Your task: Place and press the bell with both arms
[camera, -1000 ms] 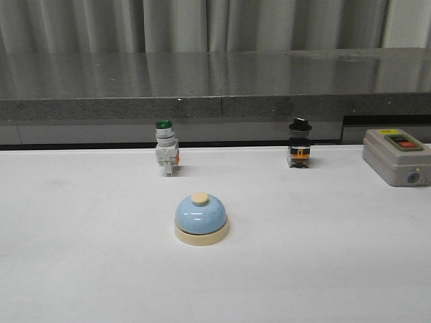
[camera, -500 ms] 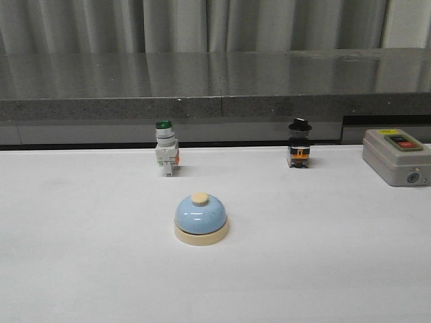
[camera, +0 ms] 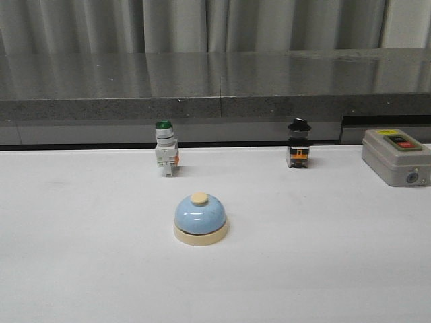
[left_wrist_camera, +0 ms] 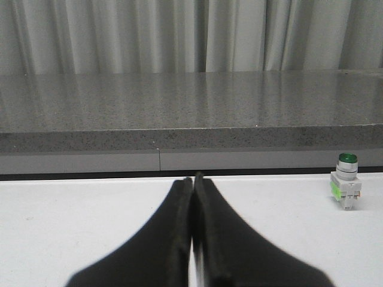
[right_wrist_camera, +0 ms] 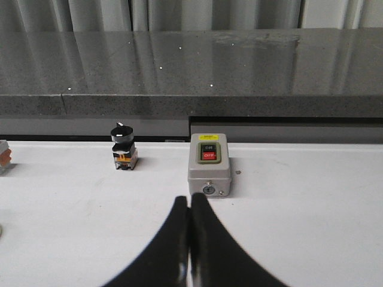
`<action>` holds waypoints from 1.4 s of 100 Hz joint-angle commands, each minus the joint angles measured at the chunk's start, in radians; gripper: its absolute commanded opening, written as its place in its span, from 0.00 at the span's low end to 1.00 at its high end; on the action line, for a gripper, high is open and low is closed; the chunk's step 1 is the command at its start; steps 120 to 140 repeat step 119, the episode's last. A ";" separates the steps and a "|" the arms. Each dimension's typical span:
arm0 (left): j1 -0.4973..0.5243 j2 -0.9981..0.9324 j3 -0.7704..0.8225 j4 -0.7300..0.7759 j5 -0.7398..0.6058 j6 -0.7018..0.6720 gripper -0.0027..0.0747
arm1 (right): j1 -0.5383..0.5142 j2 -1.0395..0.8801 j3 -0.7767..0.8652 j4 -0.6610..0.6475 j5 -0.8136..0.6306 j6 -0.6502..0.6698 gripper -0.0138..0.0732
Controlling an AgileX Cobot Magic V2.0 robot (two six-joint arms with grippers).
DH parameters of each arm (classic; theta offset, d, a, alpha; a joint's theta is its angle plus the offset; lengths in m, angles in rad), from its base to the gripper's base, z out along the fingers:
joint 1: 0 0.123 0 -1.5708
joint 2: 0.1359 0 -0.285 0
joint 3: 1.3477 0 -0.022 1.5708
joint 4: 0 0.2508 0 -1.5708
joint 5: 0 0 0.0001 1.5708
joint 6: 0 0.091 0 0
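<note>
Nothing on the bench shifted since earlier frame: glossy blue-domed bell (camera: pixel 201 219) on matte white bench (camera: pixel 81 256); left pincer (left_wrist_camera: pixel 192 179) and right pincer (right_wrist_camera: pixel 190 200) both closed, empty.

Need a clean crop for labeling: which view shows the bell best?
Front view: the bell sits whole and unobstructed on the white table, dome, base and button all visible. Neither wrist view shows it; each shows its own shut claw and other switches.

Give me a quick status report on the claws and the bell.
Left claw shut, empty. Right claw shut, empty. Bell upright on the white table, untouched. Green-capped switch behind it, apart.
</note>
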 commanded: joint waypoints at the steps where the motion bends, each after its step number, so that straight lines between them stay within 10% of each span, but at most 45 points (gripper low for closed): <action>1: 0.002 -0.034 0.023 -0.001 -0.078 0.000 0.01 | -0.004 -0.010 0.013 0.000 -0.168 0.000 0.08; 140: 0.002 -0.034 0.023 -0.001 -0.078 0.000 0.01 | -0.003 -0.010 0.105 0.000 -0.263 0.000 0.08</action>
